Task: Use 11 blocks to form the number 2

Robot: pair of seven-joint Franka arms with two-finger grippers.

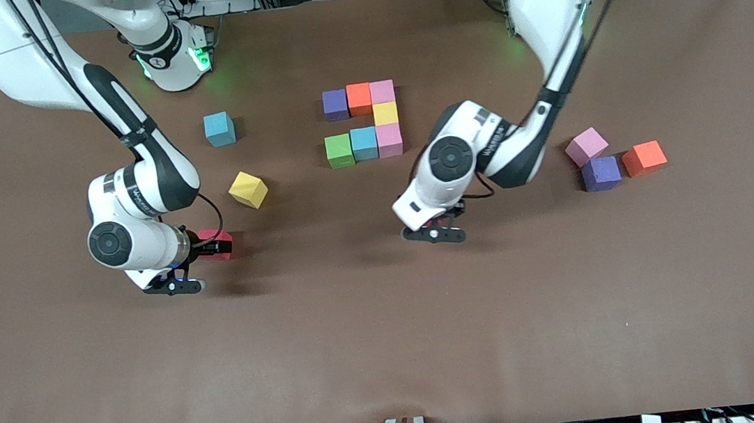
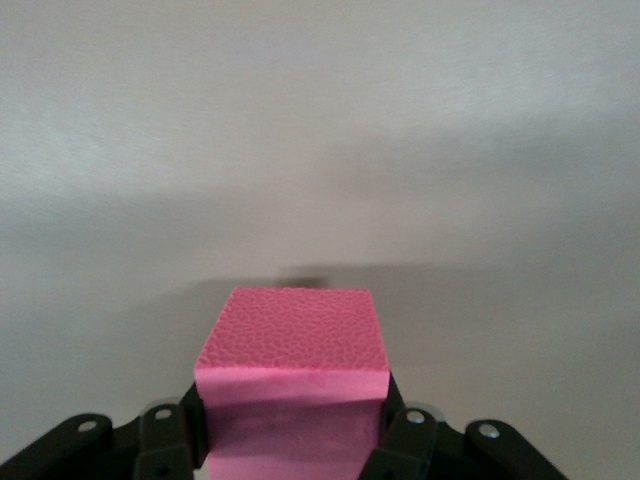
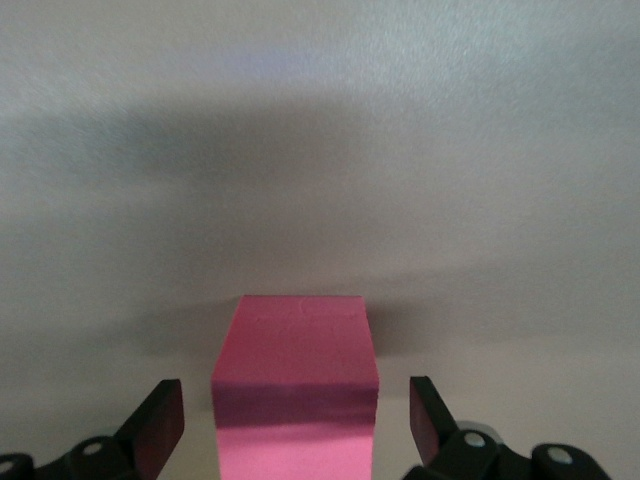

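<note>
Lowest in the frame, toward the right arm's end, you have:

1. Right gripper [image 3: 295, 420]: fingers [image 3: 160, 415] spread wide on either side of a small red foam cube [image 1: 216, 244] that stands on the brown table [image 1: 391, 350]. Neither finger touches it.
2. Left gripper [image 2: 290, 430]: low centre of the frame, over bare table, pinching a pinkish-red foam cube [image 2: 290, 345] between its pads. Your front view hides this cube under the hand.
3. Yellow foam cube [image 1: 248, 189]: loose and turned cornerwise, just above the red one in the frame.
4. Loose trio at mid-height toward the left arm's end: purple foam cube [image 1: 601, 173], orange foam cube [image 1: 644, 158] just beside it, and pink foam cube [image 1: 587, 146] touching the purple one.
5. Unfinished number 2 [image 1: 362, 122]: upper centre, seven cubes.
   - Nearest row: green [image 1: 340, 151], blue [image 1: 364, 143], pink [image 1: 389, 140].
   - Next: one yellow [image 1: 385, 113] above that pink.
   - Farthest row: purple [image 1: 336, 104], orange [image 1: 359, 98], pink [image 1: 382, 91].
6. Blue foam cube [image 1: 220, 129]: alone, level with the digit, toward the right arm's end.
</note>
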